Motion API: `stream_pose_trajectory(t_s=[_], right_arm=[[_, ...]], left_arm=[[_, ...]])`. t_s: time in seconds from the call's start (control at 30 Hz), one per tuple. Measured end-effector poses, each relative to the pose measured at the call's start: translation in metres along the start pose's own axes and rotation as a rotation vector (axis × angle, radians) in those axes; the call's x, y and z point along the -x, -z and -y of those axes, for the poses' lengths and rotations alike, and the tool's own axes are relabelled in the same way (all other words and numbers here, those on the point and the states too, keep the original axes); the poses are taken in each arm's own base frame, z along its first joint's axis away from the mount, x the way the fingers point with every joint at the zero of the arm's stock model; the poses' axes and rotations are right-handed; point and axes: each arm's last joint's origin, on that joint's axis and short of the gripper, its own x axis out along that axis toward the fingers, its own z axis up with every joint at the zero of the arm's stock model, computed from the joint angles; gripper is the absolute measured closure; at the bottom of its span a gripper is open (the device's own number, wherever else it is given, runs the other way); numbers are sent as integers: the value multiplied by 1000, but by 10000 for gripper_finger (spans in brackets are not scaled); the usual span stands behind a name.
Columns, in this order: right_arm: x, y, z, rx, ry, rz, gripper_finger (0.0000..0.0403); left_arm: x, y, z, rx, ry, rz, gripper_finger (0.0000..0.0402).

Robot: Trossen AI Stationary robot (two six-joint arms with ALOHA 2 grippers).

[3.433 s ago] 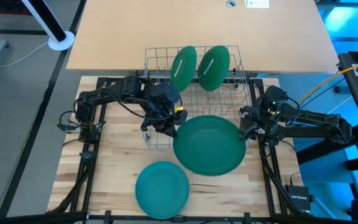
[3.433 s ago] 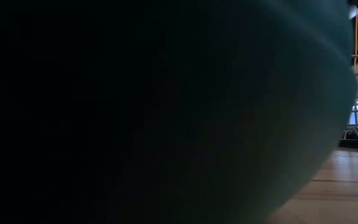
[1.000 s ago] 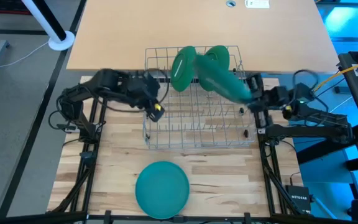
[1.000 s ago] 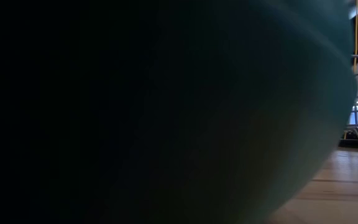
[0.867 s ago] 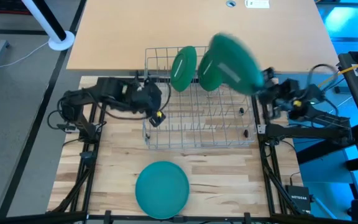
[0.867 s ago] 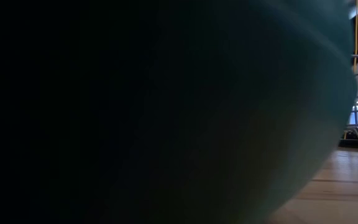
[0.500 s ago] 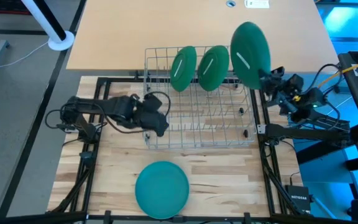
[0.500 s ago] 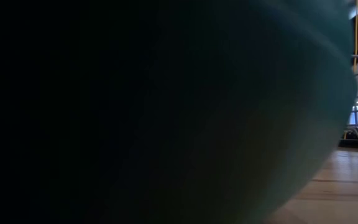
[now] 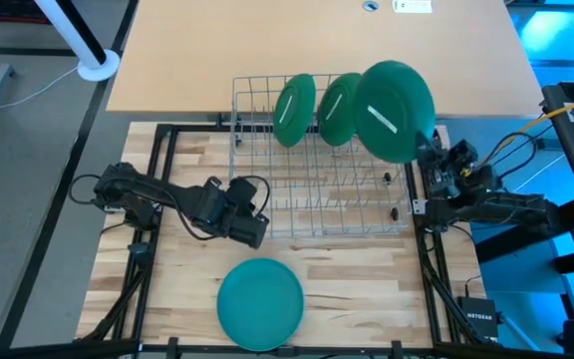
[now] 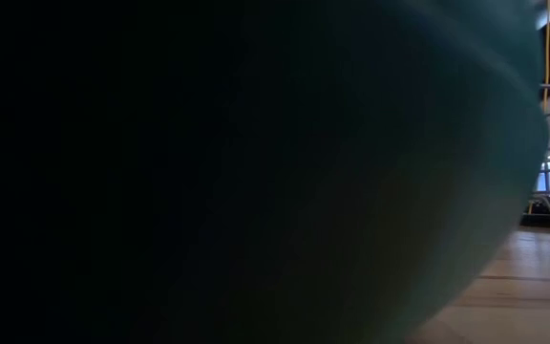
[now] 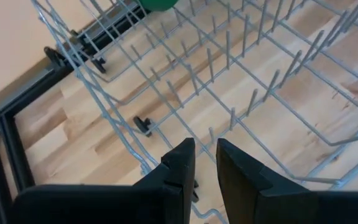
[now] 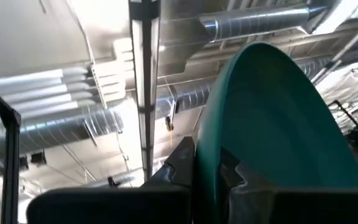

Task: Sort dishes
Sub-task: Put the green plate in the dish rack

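Observation:
A wire rack [image 9: 317, 184] stands mid-table with two green plates [image 9: 295, 110] [image 9: 339, 108] on edge between the tines at its far side. My right gripper [image 9: 429, 150] is shut on a third green plate [image 9: 395, 110], which it holds up over the rack's far right corner. A fourth plate [image 9: 260, 302] lies flat near the table's near edge and fills most of the low view [image 10: 256, 172]. My left gripper [image 9: 252, 224] hangs by the rack's near left corner. Its fingers [image 11: 205, 165] have only a narrow gap and nothing between them. My right gripper pinches the plate's rim [image 12: 205, 149] at its lower edge between the two fingers, one on each face. The fingers slant upward from below. The plate stands on edge above them, clear of the rack and the table.
The rack's upright tines [image 11: 229, 62] fill its floor, with free rows on its near half. Black frame rails [image 9: 157, 199] and the arm bases run along both table sides. Bare wood lies to the right of the flat plate.
My right gripper has turned to point upward and swung the plate from a slant over the rack up onto its edge near the far right corner, and has risen a little. My left gripper has gone down and to the left, at the rack's left side.

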Motion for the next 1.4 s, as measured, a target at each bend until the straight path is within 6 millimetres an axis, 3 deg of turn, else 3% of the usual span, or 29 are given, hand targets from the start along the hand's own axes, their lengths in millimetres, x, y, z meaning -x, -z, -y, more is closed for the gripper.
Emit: stream_pose_trajectory(t_s=[0.33,0.87,1.4], right_arm=[[28,30,-7,-7,113,-94,388],[37,50,-38,23,147,-256,388],[37,73,-59,-17,246,-297,388]], left_arm=[[-7,6,4,80,-4,5,343],[-7,2,8,92,23,66,343],[-7,2,9,96,28,68,343]])
